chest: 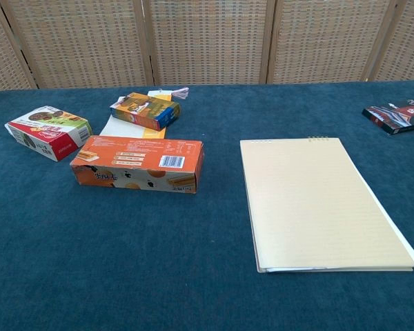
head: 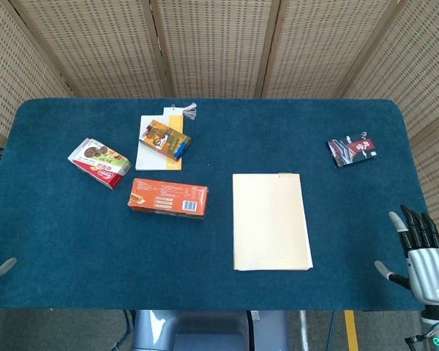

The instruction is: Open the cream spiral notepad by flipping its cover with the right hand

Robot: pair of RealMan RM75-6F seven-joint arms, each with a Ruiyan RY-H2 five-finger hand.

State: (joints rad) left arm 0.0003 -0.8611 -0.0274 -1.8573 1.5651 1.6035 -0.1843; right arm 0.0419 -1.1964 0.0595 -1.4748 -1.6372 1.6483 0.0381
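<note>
my right hand (head: 424, 252) hangs off the near right corner of the table (head: 51, 234), fingers apart and straight, holding nothing, well clear of the cream spiral notepad (head: 271, 221). i read that as a waiting pose: palm free so i can sweep in from the right, which is the side this job belongs to. of my left hand (head: 0, 269) only a grey tip shows at the near left edge, so whether it is open or curled i cannot tell; it looks parked out of the way since it has no part here.

the notepad lies flat and closed on the blue cloth, right of centre, its spiral binding along the far short edge. with the hinge there, i judge the cover has to be lifted from the near edge and turned away from me. in the chest view the near right corner shows white pages just under the cover, which looks like the place to catch an edge.

the rest sits apart, leaving the pad room to open. counting: one notepad; three snack boxes, namely an orange box (head: 168, 199) just left of the pad, a red box (head: 99, 161) further left, and a small colourful box (head: 166, 139) resting on a yellow and white card (head: 148, 155) with a tassel; one dark red packet (head: 352, 151) at the far right
</note>
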